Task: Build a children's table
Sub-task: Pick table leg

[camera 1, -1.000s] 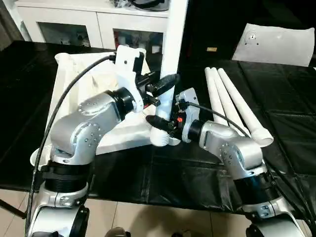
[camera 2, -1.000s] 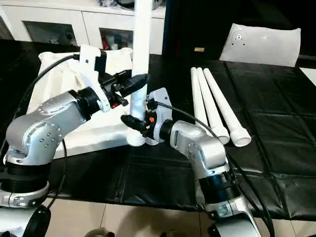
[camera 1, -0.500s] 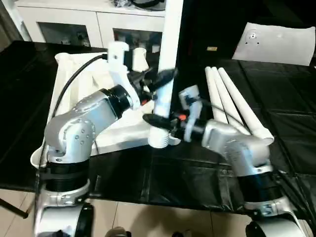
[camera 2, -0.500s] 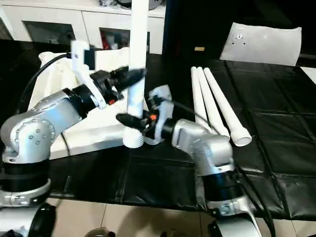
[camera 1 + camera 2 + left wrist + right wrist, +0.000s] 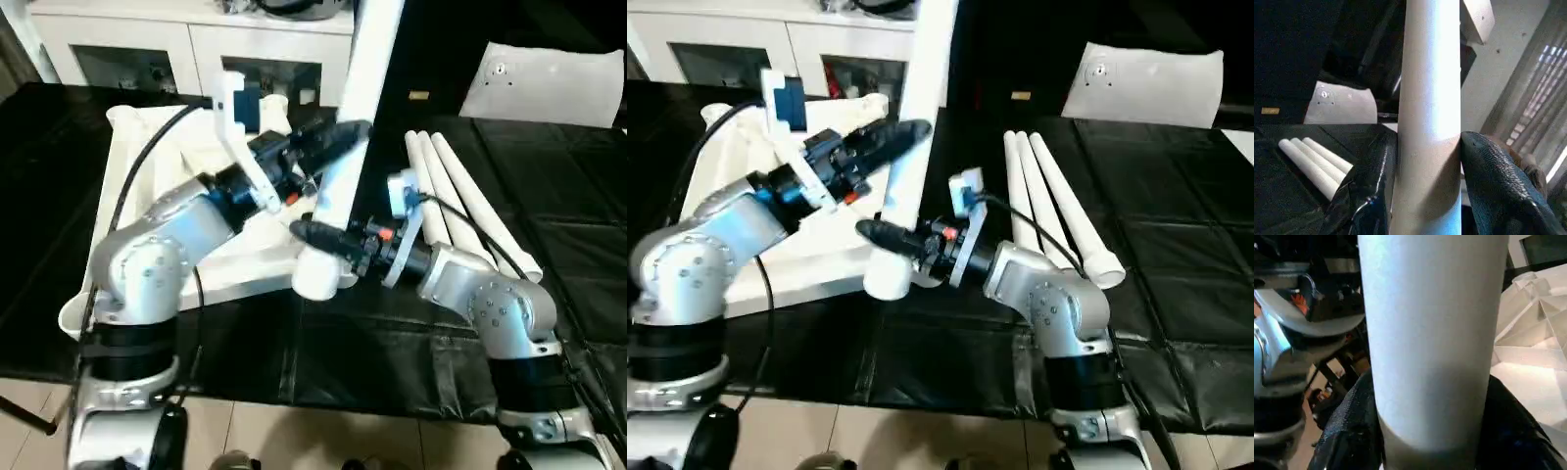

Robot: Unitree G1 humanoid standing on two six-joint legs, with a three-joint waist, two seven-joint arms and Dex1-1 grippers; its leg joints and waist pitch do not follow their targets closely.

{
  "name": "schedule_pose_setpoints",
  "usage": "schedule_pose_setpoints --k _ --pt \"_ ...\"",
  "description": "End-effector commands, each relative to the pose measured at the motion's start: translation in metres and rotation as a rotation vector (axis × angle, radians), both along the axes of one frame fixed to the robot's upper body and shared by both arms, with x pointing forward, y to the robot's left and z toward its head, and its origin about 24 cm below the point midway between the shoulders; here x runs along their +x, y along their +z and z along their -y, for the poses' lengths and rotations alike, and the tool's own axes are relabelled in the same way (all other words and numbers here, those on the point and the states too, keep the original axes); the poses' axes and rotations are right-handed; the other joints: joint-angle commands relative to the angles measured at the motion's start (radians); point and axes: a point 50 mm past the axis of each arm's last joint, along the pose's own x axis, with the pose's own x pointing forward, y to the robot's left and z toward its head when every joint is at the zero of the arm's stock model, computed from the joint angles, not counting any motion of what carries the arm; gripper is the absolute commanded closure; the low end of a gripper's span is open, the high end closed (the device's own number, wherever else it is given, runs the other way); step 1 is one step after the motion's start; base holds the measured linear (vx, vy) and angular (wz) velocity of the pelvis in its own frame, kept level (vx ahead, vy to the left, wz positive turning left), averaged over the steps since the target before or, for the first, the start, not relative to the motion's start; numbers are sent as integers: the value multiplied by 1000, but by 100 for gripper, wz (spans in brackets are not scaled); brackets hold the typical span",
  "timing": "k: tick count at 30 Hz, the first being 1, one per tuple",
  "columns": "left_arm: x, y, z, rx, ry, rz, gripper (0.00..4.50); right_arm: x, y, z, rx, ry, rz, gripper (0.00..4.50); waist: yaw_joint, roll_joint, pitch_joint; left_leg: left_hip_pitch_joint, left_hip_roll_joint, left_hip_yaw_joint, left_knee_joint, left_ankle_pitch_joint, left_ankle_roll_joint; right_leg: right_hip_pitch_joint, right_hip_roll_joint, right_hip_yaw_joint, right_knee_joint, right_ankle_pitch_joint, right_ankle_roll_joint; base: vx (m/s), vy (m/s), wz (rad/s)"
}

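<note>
Leaning rather than plumb, the leg point(image 5: 343, 157) is held in the air by the near corner socket point(image 5: 315, 279) of the upturned table top point(image 5: 147, 166), its long axis tipped so the upper end runs away and toward the robot's right. Both claws pinch it: the right claw point(image 5: 312, 233) low down, just above the socket, and the left claw point(image 5: 338, 137) higher on the shaft. Seating it, I judge, depends on swinging that upper end back over the socket, so the higher left claw has the leverage. Three spare legs point(image 5: 460, 201) lie side by side on the black surface point(image 5: 578, 245), well apart on the right.
</note>
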Motion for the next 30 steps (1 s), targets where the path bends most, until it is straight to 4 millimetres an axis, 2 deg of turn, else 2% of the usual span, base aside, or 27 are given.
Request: schedule_pose_setpoints --k 1,3,4,5,7,8,10,11,12,13,14,15,17,20,21,23,25,28,30 --pt "-19 -3 9 11 -195 19 202 2 7 9 15 -38 46 259 4 19 -74 2 43 -10 -70 -114 -8 65 -88 54 -79 -206 -154 0 0 0" --pt "-22 -4 8 0 -240 28 202 0 7 9 14 -24 53 259 5 23 -75 3 44 -10 -70 -105 -3 66 -88 54 -77 -189 -159 0 0 0" --pt "-22 -4 8 -3 -254 34 202 -1 6 10 12 -16 57 259 4 22 -75 3 44 -10 -71 -102 -1 66 -87 54 -78 -187 -158 0 0 0" --pt "-23 -5 7 -6 -265 32 202 -2 6 10 9 -10 61 259 6 28 -75 6 45 -9 -70 -111 -2 64 -87 54 -78 -189 -160 0 0 0" --pt "-22 -6 5 -3 -288 12 202 -4 5 11 0 -2 70 259 7 28 -76 7 45 -9 -71 -120 -5 64 -86 54 -77 -186 -163 0 0 0" --pt "-22 -8 3 12 -300 0 202 -5 4 11 -8 -1 76 259 8 32 -74 7 44 -10 -72 -131 -6 63 -86 53 -79 -194 -163 0 0 0" --pt "-21 -10 1 16 -310 -20 202 -6 3 13 -19 -5 85 259 7 31 -73 6 43 -10 -73 -139 -8 66 -87 54 -80 -212 -161 0 0 0" --pt "-20 -10 -2 -1 -320 -38 202 -7 3 14 -29 -9 94 259 7 38 -73 6 40 -9 -72 -145 -10 66 -87 53 -81 -232 -155 0 0 0" --pt "-20 -9 -2 -6 -322 -42 202 -7 2 14 -32 -10 96 259 6 34 -72 6 39 -8 -71 -147 -9 66 -87 53 -85 -245 -151 0 0 0" --pt "-19 -8 -3 -18 -332 -41 202 -7 2 15 -47 -21 110 259 6 38 -72 4 38 -9 -71 -148 -7 68 -87 54 -87 -266 -146 0 0 0" --pt "-19 -8 -4 -19 -335 -40 202 -7 2 15 -51 -24 114 259 8 36 -74 2 37 -8 -69 -134 -3 68 -87 54 -86 -271 -140 0 0 0" --pt "-19 -8 -4 -20 -335 -39 202 -7 2 16 -52 -24 116 259 7 38 -74 1 38 -8 -69 -123 1 67 -86 53 -86 -271 -138 0 0 0" --pt "-19 -5 -5 -56 -352 -40 202 -8 2 16 -54 -30 131 259 8 52 -75 2 38 -10 -67 -117 2 66 -86 52 -85 -267 -138 0 0 0" --pt "-21 0 -5 -147 -411 -52 202 -10 3 17 -38 -40 151 259 7 48 -77 0 36 -8 -65 -105 7 67 -85 52 -83 -234 -149 0 0 0" --pt "-22 1 -5 -163 -428 -58 202 -10 4 17 -32 -43 155 259 7 55 -78 1 37 -8 -65 -112 7 66 -85 51 -83 -234 -159 0 0 0" --pt "-24 -4 -1 -134 -433 -63 202 -11 4 16 -18 -52 164 259 9 56 -77 2 38 -8 -66 -115 11 64 -82 51 -82 -227 -167 0 0 0" --pt "-23 -7 0 -106 -418 -51 202 -11 5 16 -12 -57 168 259 9 58 -76 1 38 -9 -68 -121 18 66 -83 50 -85 -234 -160 0 0 0" --pt "-22 -13 1 6 -384 1 202 -11 6 15 -2 -77 180 259 8 57 -75 1 38 -11 -70 -123 26 68 -86 51 -92 -289 -129 0 0 0" --pt "-22 -19 -3 65 -365 14 202 -10 6 16 -10 -105 193 259 4 58 -76 0 39 -11 -71 -110 19 67 -83 51 -90 -282 -121 0 0 0"
